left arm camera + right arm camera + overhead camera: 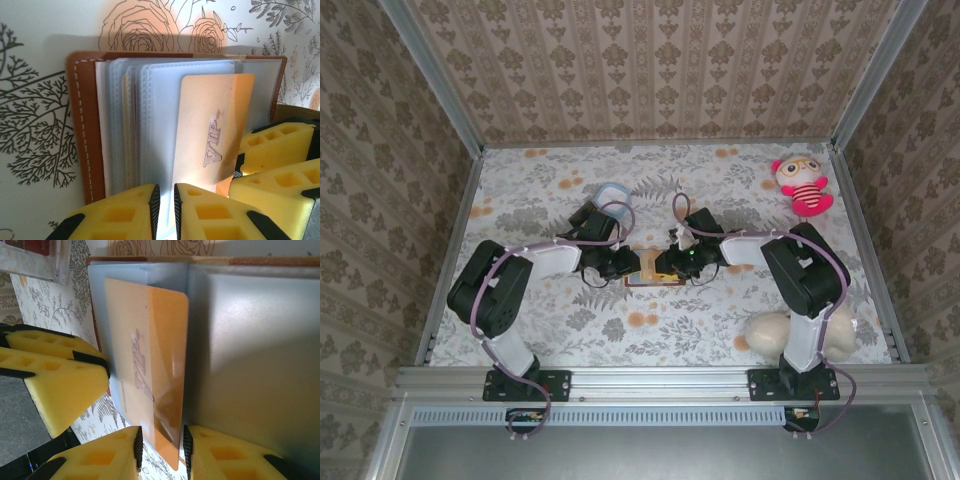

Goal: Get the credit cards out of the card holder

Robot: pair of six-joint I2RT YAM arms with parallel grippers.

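Observation:
The card holder (650,272) lies open at mid-table between both grippers. Its brown stitched cover (85,125) frames several pale blue clear sleeves. An orange VIP credit card (210,135) sticks partway out of a sleeve. My left gripper (166,200) (630,266) is slightly open at the near edge of a sleeve page. My right gripper (162,445) (665,264) is closing on the card's (150,340) protruding end, jaws slightly apart with the tilted card spanning them. The right fingers (275,145) sit at the card's right edge, and the left fingers (60,390) are beside the holder (250,340).
A small clear plastic box (35,255) (612,193) lies just beyond the holder. A red-and-white doll (803,185) sits at the back right. A beige plush (790,330) rests by the right arm's base. Patterned walls enclose the floral table (540,310).

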